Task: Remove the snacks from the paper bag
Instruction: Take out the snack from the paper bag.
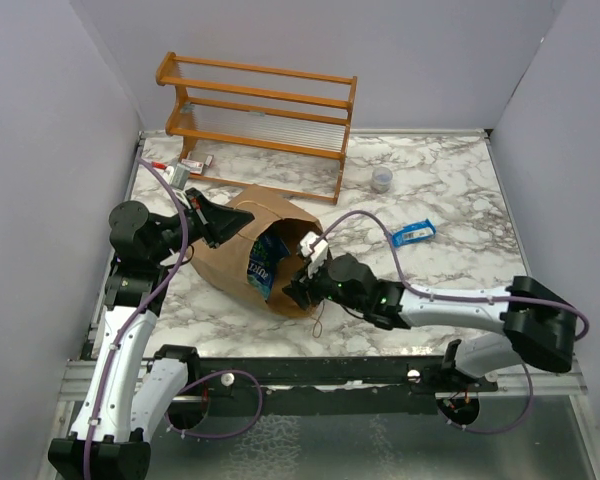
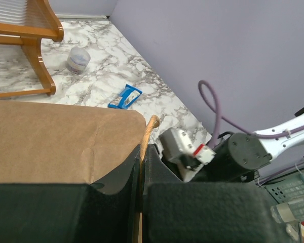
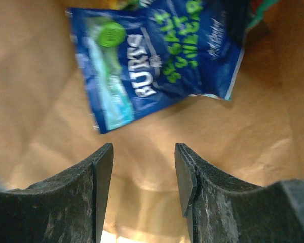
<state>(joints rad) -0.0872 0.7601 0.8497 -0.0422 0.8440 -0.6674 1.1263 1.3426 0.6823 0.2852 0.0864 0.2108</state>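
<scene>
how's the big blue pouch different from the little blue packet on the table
The pouch is much larger than the packet. The pouch is dark blue with green lettering; the packet is lighter blue with white. The pouch lies inside the bag; the packet lies out on the table, right of the bag. Both are blue snack wrappers.

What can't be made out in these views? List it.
- Top view: paper bag wall hides most of its contents.
- Right wrist: dark blue pouch lettering blurred; packets behind it cut off by top edge.
- Left wrist: left tool fingers hide the bag's inside.
</scene>
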